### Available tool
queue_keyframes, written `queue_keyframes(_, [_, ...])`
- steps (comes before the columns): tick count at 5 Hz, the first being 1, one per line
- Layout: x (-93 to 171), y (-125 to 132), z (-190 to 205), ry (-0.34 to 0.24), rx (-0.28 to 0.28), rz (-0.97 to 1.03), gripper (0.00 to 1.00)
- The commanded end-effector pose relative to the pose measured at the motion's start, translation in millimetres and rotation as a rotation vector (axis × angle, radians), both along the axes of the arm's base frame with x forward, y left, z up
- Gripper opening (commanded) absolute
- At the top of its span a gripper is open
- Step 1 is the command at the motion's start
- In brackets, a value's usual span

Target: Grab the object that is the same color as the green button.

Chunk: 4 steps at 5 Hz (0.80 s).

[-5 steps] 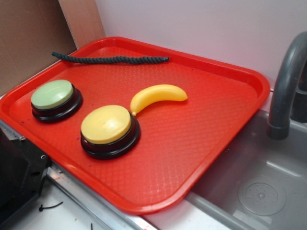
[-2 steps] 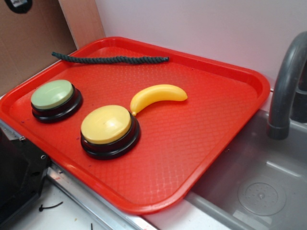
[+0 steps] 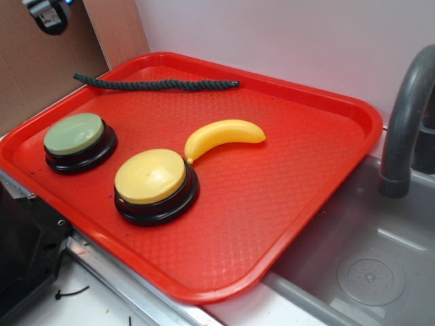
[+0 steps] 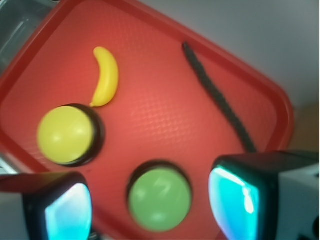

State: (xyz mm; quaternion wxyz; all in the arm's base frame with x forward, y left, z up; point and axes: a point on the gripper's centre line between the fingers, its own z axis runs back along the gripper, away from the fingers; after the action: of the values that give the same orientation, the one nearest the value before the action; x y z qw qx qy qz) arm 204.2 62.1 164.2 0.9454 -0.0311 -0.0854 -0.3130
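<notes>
- Since a second ago only the gripper (image 3: 46, 13) has moved: it was out of the exterior view, showed as a sliver at the top left corner shortly after, and now more of it pokes in there, high above the tray; nothing on the tray has shifted.
- The red tray (image 3: 285, 197) fills most of both views; its raised back rim runs just behind the target, and fingers coming down too close to it could strike the rim instead of straddling the target.
- The gripper stands wide apart and empty in the wrist view (image 4: 150, 200), its two pads seeming to frame the green button (image 4: 160, 198) only because it is still high above the tray.
- The yellow button (image 3: 151, 176) sits beside the green button (image 3: 75, 133); neither is near the target.
- The banana (image 3: 221, 136) lies mid-tray, well apart from the target, and is unlikely to be caught.
- The rope (image 3: 156, 84), dark green, lies flat along the tray's far edge, one end over the left corner; being thin and limp, it could slip between closing fingers or dangle and drag if pinched near an end.
</notes>
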Motion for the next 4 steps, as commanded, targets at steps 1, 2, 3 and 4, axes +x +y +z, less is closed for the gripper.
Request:
queue_keyframes(1, [53, 30, -34, -0.052, 0.008, -0.243, 1.00])
queue_keyframes(2, [79, 38, -68, 0.004, 0.019, -0.240, 1.00])
queue_keyframes(3, [91, 45, -89, 0.022, 0.020, -0.222, 1.00])
queue_keyframes(4, [103, 54, -120, 0.082, 0.012, -0.195, 1.00])
